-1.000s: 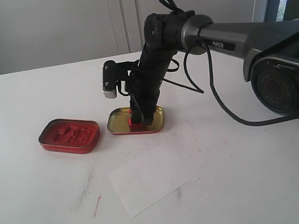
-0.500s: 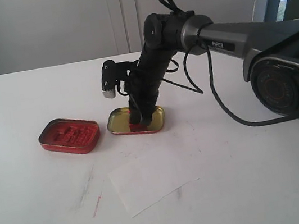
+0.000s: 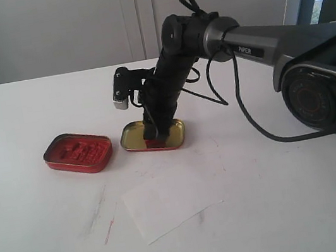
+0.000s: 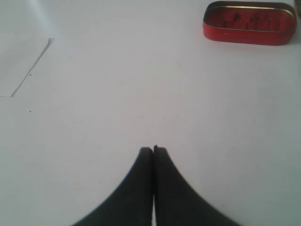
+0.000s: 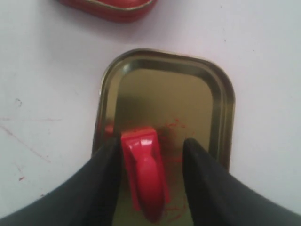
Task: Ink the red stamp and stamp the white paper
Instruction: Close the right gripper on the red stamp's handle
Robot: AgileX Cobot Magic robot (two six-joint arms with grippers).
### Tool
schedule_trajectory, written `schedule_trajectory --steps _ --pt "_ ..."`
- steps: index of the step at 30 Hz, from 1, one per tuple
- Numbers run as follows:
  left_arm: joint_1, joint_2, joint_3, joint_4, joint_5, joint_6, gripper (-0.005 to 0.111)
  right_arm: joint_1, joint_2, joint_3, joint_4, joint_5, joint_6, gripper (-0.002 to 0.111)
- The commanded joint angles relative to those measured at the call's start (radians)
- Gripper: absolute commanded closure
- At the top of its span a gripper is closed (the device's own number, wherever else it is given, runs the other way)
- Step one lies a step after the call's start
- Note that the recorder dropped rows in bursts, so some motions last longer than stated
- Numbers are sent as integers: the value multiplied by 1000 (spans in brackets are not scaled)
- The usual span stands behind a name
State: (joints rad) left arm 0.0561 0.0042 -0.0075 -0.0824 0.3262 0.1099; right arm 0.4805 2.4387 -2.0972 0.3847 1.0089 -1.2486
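Observation:
The red stamp [image 5: 143,169] stands in the gold-lined tin lid [image 5: 221,94], between the fingers of my right gripper [image 5: 151,143]. That gripper is open: the stamp lies against one finger and a gap separates it from the other. In the exterior view the right gripper [image 3: 156,133] reaches down into the lid [image 3: 179,136] and hides most of the stamp [image 3: 153,143]. The white paper [image 3: 170,202] lies flat in front of the lid, with nothing on it. My left gripper [image 4: 153,149] is shut and empty above bare table, with a corner of the paper [image 4: 19,61] to one side.
A red-filled tin [image 3: 78,153] sits just left of the lid, and it also shows in the left wrist view [image 4: 249,21] and the right wrist view [image 5: 110,8]. Faint red smears [image 3: 107,228] mark the white table left of the paper.
My right gripper has moved slightly left around the stamp, which it now mostly hides. The tins and the paper have not moved.

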Motion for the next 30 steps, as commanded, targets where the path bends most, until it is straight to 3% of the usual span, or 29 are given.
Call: schedule_trajectory --steps 1,21,30 --pt "2 -4 7 -3 11 0 107 1 -3 -5 30 6 1 67" --pt "2 -4 7 -3 11 0 107 -3 -3 29 23 -16 -3 67" --pt "2 -4 7 -3 11 0 107 -3 -3 29 -16 -6 -3 78"
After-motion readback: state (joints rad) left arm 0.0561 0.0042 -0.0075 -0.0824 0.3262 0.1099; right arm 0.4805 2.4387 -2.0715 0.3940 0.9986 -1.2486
